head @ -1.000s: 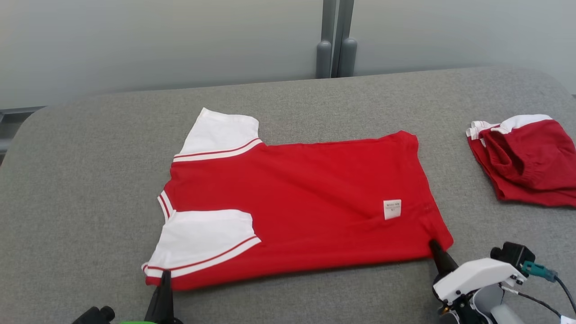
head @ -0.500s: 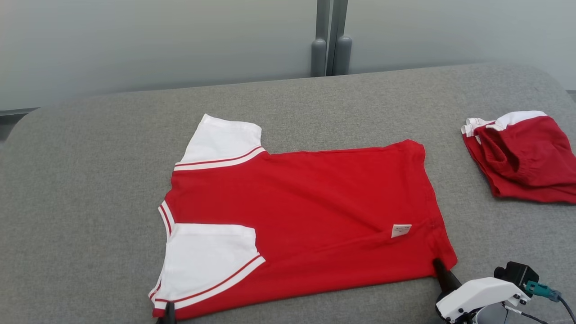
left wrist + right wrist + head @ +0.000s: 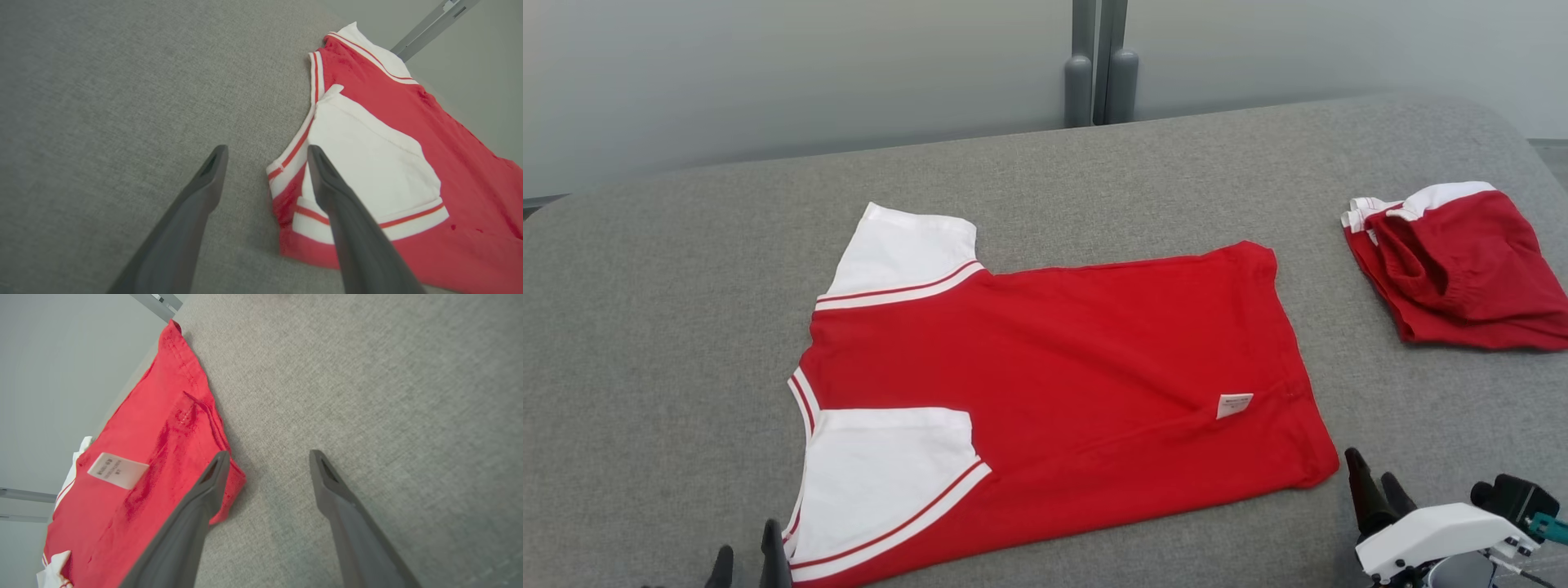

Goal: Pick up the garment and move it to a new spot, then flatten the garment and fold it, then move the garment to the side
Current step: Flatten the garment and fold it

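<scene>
The red shirt with white sleeves (image 3: 1054, 384) lies, its near side and sleeve folded in over the body, in the middle of the grey padded table (image 3: 686, 286), collar end toward the robot's left and hem toward its right, with a small white label (image 3: 1234, 405) showing near the hem. The left gripper (image 3: 745, 545) sits at the near left corner of the shirt with its two dark fingers apart and nothing between them; from its wrist, one finger crosses in front of the edge of the near white sleeve (image 3: 367, 163), the other is over bare table. The right gripper (image 3: 1370, 465) is just beside the near hem corner, its fingers likewise spread and empty. Well off to the right, close to the table's edge, lies a second red and white garment (image 3: 1462, 269), bunched and folded.
</scene>
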You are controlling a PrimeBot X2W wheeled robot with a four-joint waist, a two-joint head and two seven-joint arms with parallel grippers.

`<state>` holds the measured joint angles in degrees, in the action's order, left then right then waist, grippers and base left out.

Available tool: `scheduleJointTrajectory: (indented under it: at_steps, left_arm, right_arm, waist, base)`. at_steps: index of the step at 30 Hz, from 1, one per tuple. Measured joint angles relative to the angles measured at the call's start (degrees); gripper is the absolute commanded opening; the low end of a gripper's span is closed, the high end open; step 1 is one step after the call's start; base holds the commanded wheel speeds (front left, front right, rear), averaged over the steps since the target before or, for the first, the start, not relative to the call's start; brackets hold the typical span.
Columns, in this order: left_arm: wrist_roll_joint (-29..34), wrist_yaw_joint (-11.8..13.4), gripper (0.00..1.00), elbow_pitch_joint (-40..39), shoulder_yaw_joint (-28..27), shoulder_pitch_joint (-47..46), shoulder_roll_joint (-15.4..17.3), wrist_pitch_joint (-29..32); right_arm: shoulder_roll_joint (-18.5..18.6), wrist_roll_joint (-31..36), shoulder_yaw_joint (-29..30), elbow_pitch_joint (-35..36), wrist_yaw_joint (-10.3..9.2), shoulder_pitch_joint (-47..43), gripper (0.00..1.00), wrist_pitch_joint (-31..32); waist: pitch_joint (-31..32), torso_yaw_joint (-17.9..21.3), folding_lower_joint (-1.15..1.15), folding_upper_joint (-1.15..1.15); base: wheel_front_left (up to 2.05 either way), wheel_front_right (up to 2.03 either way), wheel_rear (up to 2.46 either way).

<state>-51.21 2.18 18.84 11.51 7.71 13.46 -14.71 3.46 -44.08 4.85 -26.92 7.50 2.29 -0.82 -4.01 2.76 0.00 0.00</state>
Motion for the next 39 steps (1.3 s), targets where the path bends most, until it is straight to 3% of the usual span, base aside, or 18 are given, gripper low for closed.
scheduleJointTrajectory:
  at_steps: [4,12,19,24,27,34,39]
  left_arm:
    - [3.03,0.92,1.0,-3.13,0.9,-2.79,2.98,0.94]
    - [7.77,1.15,1.0,-7.84,4.02,-13.96,8.32,8.58]
    - [8.78,-1.93,1.0,-7.04,6.34,-29.31,12.14,18.81]
    - [6.46,-4.75,1.0,-4.32,5.98,-40.64,15.3,27.73]
    - [4.16,-5.11,1.0,-1.76,4.88,-45.79,16.59,32.15]
    - [1.41,-6.77,1.0,2.29,4.44,-52.74,18.92,38.21]
    - [2.03,-7.28,1.0,5.41,5.13,-55.93,20.24,39.29]
  right_arm:
    - [0.03,2.63,1.55,4.82,-0.01,0.03,1.0,1.32]
    - [-0.25,6.95,0.9,13.96,-0.01,2.55,1.0,5.59]
    - [-0.43,8.99,-2.25,19.25,-0.01,7.19,1.0,9.11]
    - [-0.46,9.44,-4.15,21.06,-0.01,12.16,1.0,9.87]
    - [-0.47,9.64,-5.27,21.58,-0.01,15.1,1.0,10.0]
    - [-0.42,9.79,-7.15,22.29,-0.01,20.3,1.0,9.81]
    - [-0.1,9.77,-8.29,22.05,-0.01,22.06,1.0,9.28]
  waist:
    - [-0.31,0.5,0.0,0.0]
    - [-2.65,1.18,0.0,0.0]
    - [-7.38,1.98,0.0,0.0]
    - [-11.98,3.0,0.0,0.0]
    - [-14.84,3.84,0.0,0.0]
    - [-20.36,6.03,0.01,0.0]
    - [-23.87,8.37,0.01,0.0]
  base:
    - [0.0,0.0,0.0]
    - [0.0,0.0,0.0]
    - [0.0,0.0,0.0]
    - [0.0,0.0,0.0]
    - [0.0,0.0,0.0]
    - [0.0,0.0,0.0]
    - [0.0,0.0,0.0]
